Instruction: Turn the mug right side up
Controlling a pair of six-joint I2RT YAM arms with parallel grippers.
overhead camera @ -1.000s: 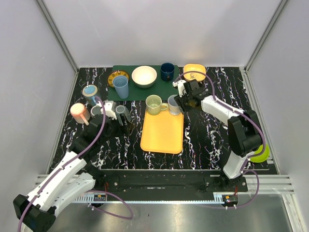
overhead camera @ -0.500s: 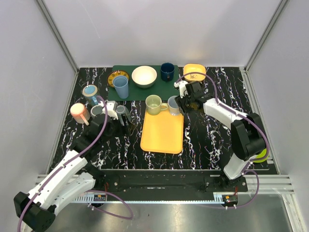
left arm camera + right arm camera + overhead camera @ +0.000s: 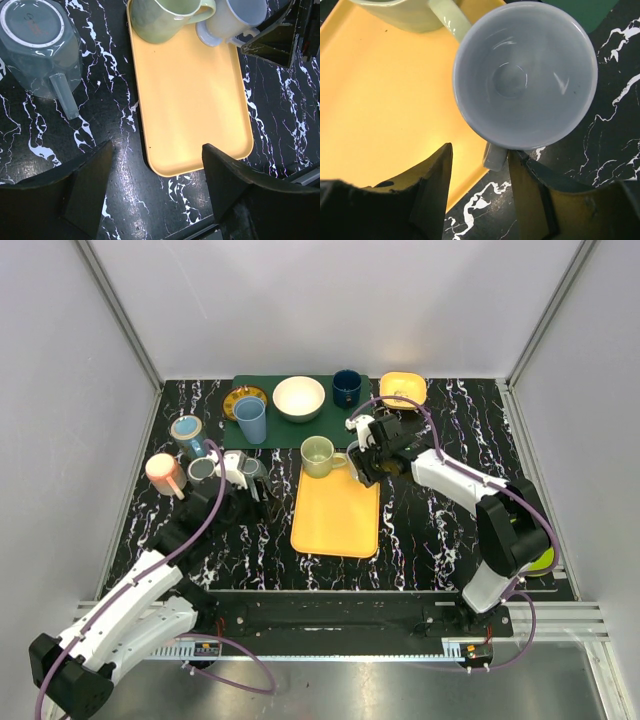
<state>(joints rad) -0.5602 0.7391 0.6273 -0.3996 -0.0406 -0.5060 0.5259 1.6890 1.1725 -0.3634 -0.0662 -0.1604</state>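
Upturned mug (image 3: pixel 37 47): translucent grey, base up on the surface (image 3: pixel 430 510), just left of the tray's far end
Left tool (image 3: pixel 157 150): fingers stood wide apart, gripping nothing, hovering over the bare surface left of the tray
Tray (image 3: pixel 335 525): yellow, flat, bare but for two mugs at its far end
Green mug (image 3: pixel 318 454): mouth up on the tray's far left corner
Grey mug (image 3: pixel 525 75): mouth up at the tray's far right corner, its rim reaching past the tray's edge; it looked righted already
Right tool (image 3: pixel 480 150): fingers apart, straddling the grey mug's handle (image 3: pixel 495 156) with a gap showing, not clamped
Handling: probably glazed, stiff and light, slick under the fingers and liable to chip if knocked; the handle, or the wall at the rim, seemed the surest hold
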